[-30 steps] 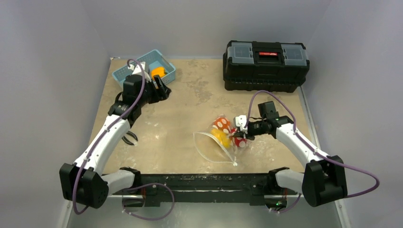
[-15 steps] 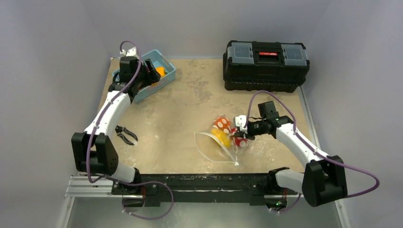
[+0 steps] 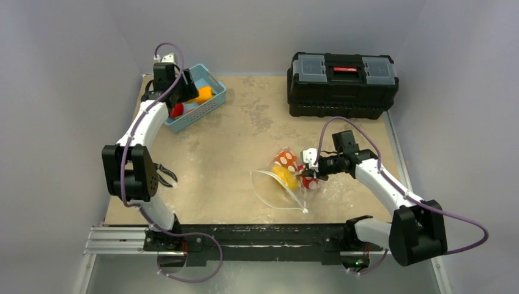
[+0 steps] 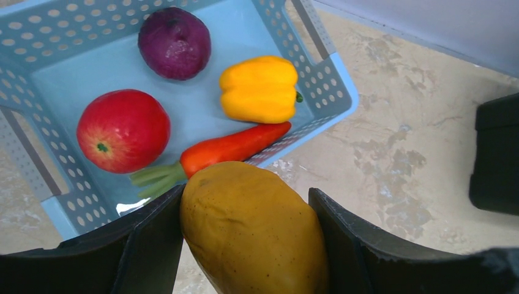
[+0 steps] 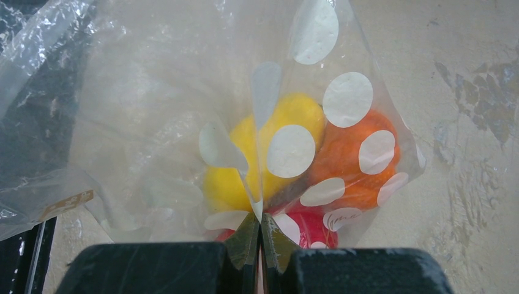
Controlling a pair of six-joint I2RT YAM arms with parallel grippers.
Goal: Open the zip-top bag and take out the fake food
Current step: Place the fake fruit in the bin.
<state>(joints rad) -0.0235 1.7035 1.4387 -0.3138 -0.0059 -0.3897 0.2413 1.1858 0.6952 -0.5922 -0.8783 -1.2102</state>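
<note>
Hovering over the light-blue basket (image 3: 215, 100) at the back-left corner, the left claw (image 3: 185, 93) grips a yellow-brown fruit (image 4: 254, 233). The bench (image 3: 238, 147) is tan and blotchy, with grey walls (image 3: 263, 30) around it. The zip-top bag (image 3: 278, 187) lies front-centre with fake food (image 5: 294, 153) inside, its plastic pinched by the right claw (image 5: 260, 245). A black toolbox (image 3: 341, 82) stands back right.

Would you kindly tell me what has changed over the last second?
The left gripper, shut on the yellow-brown fruit, swung away and left to hang at the basket. The right gripper stayed pinched on the zip-top bag; toolbox unmoved.
</note>
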